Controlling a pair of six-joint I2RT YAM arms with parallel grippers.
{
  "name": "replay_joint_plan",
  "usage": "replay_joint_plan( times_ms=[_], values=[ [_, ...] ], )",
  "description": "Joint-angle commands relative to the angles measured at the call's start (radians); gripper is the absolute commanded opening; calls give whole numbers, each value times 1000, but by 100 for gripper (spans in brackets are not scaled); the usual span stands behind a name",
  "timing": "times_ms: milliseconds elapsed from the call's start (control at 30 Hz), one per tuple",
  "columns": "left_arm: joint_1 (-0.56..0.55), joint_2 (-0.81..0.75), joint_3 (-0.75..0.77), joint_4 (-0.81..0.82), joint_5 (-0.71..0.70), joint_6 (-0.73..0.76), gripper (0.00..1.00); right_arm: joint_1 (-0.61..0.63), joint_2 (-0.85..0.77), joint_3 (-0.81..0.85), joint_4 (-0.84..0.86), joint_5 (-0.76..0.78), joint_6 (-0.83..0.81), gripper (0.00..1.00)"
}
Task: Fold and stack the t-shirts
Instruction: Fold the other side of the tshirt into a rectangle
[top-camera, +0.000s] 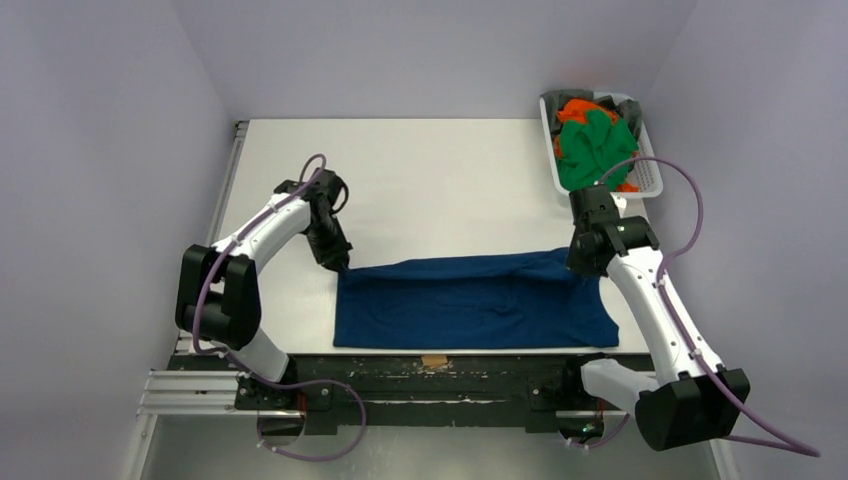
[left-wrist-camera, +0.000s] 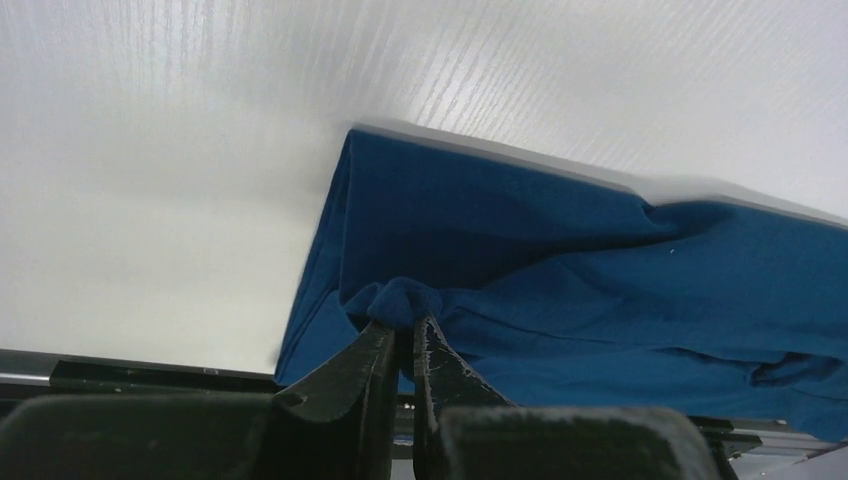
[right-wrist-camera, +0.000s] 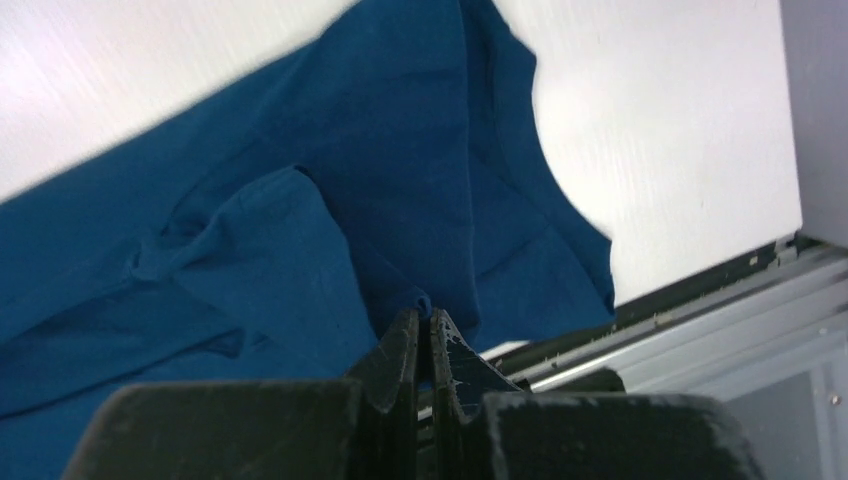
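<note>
A dark blue t-shirt (top-camera: 470, 300) lies folded lengthwise near the table's front edge. My left gripper (top-camera: 338, 265) is shut on the shirt's far left corner; in the left wrist view (left-wrist-camera: 402, 325) a bunch of blue cloth (left-wrist-camera: 600, 270) sits pinched between the fingertips. My right gripper (top-camera: 583, 268) is shut on the shirt's far right corner; the right wrist view (right-wrist-camera: 425, 315) shows a fold of the blue cloth (right-wrist-camera: 300, 230) between the closed fingertips, held slightly off the table.
A white basket (top-camera: 650, 178) at the back right holds crumpled green (top-camera: 590, 150), orange and grey shirts. The white table (top-camera: 420, 180) stretches behind the blue shirt. A black rail (top-camera: 420, 370) runs along the front edge.
</note>
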Motion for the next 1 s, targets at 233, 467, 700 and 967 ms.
replay_joint_plan(
  times_ms=[233,467,700,967],
  values=[
    [-26,-106,-74,-231,-1,7,40,2,-125,-181,-284,-3,346,51],
    [-26,-201,122,-253,-165,9,100,2,-234,-220,120,-139,208,84],
    [-31,32,118,135,447,132,100,1,10,-273,487,-386,74,86],
    [-46,121,23,101,370,147,100,0,332,-242,577,-470,-17,84]
  ],
)
